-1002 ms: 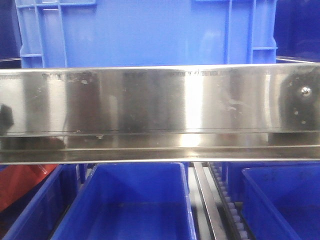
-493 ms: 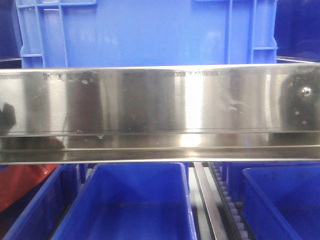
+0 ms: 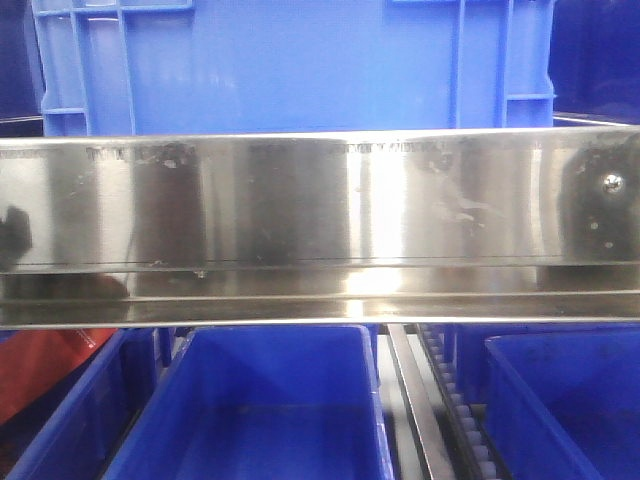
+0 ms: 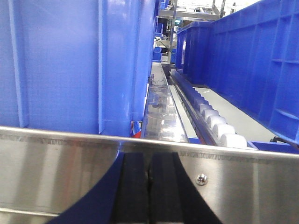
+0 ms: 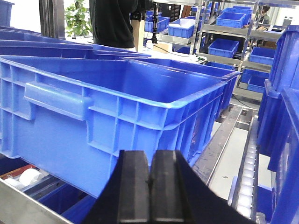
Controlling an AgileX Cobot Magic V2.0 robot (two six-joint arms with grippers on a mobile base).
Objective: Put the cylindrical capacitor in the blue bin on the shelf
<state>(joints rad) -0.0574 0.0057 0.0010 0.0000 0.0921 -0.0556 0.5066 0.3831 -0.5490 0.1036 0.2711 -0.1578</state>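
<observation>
Across the shiny stainless-steel shelf rail [image 3: 320,225] almost nothing has changed over the last second. Both my left fingers [image 4: 149,186] and right fingers [image 5: 149,186] stay clenched, seemingly empty; I can't see the capacitor anywhere, so the big blue plastic bin [image 5: 117,116] waits.

You've got the shelf rail [image 3: 320,225] running across the front view, w/ a big bin [image 3: 290,65] on the tier behind and above it. Below the rail: a middle bin [image 3: 265,410], another bin [image 3: 70,400] to its left, a third [image 3: 565,405] to its right, and a roller track [image 3: 455,410] btwn middle and right.
</observation>
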